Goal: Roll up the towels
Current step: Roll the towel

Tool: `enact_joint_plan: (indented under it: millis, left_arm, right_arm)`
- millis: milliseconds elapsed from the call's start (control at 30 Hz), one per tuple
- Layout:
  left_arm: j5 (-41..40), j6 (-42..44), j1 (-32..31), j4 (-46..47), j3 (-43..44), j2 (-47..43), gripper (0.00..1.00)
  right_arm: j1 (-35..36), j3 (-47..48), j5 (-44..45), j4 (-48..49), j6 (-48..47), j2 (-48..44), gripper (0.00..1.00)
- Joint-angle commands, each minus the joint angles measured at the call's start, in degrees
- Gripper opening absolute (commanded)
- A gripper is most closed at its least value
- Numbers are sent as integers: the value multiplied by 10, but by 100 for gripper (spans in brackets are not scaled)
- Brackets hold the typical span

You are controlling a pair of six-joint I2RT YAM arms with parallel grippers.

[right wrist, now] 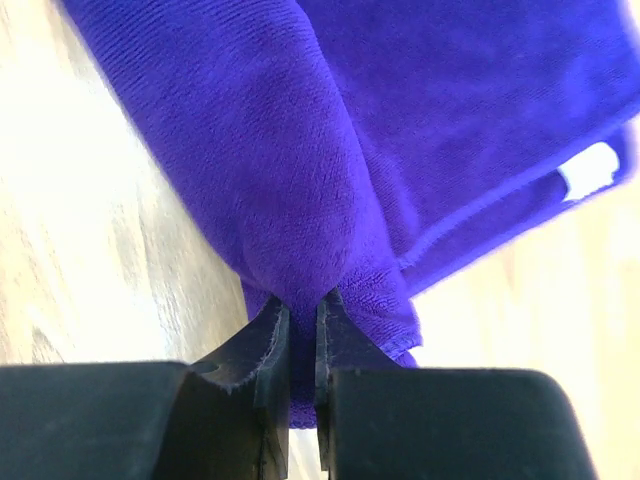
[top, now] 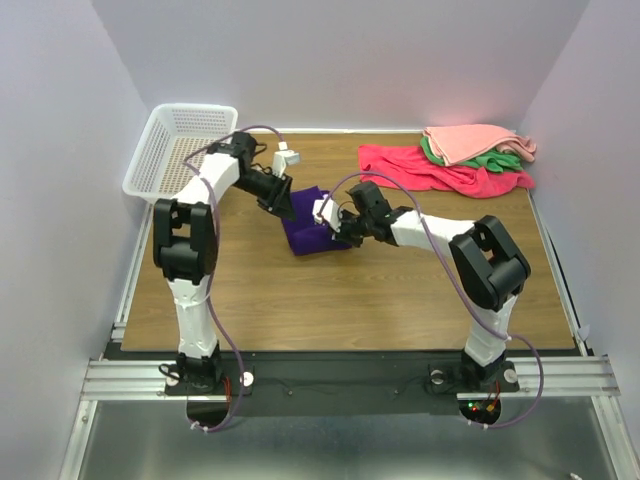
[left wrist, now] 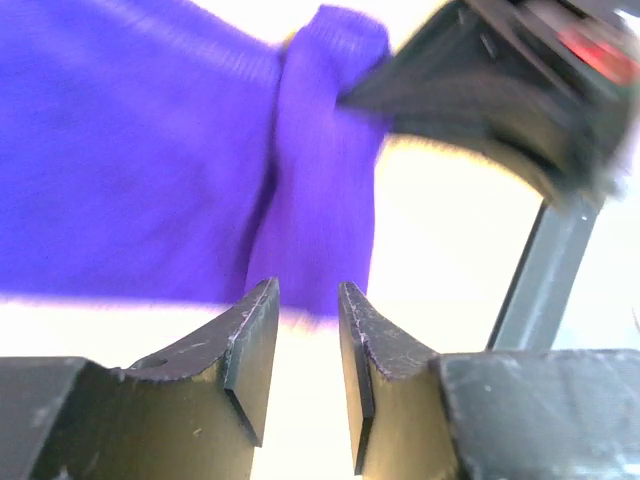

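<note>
Right end effector [right wrist: 302, 302]: clenched on a rolled fold of the purple towel [right wrist: 300, 150], with cloth bunched between its jaws.
Left end effector [left wrist: 305, 290]: released, its jaws narrowly parted with nothing between them. A ridge of the purple towel lies just ahead of its tips.
Towel's place: on the desk [top: 350, 300] between the two end effectors, partly gathered into a roll. Its white tag [right wrist: 588, 170] shows ahead and to the right of the right end effector.
Handling: soft, light terry, probably limp and likely to unroll if let go. It looks best pinched along the rolled edge, near both ends, so the roll turns evenly.
Count: four towels, one purple, one red [top: 430, 170], one pink [top: 475, 140] and one green [top: 497, 160]. The last three are heaped together well beyond the right end effector.
Also: one white basket [top: 185, 150], beyond the left end effector.
</note>
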Motion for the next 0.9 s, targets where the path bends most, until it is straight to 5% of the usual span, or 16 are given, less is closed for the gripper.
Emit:
enact_joint_plan:
  millis: [0, 200, 467, 700, 867]
  left_arm:
    - [-13, 23, 21, -29, -4, -41, 41]
    - [-21, -8, 70, 64, -51, -113, 53]
    - [-99, -1, 74, 361, -343, -381, 74]
    - [-128, 139, 73, 473, -555, -547, 75]
    - [-165, 268, 50, 478, -624, -591, 76]
  right_arm:
    - [-19, 22, -20, -91, 5, 29, 0]
    - [-19, 82, -38, -157, 0, 59, 0]
    - [-17, 174, -51, -281, 0, 103, 1]
    - [-13, 305, -83, -437, 34, 160, 1]
    - [-12, 454, -125, -571, 70, 256, 1]
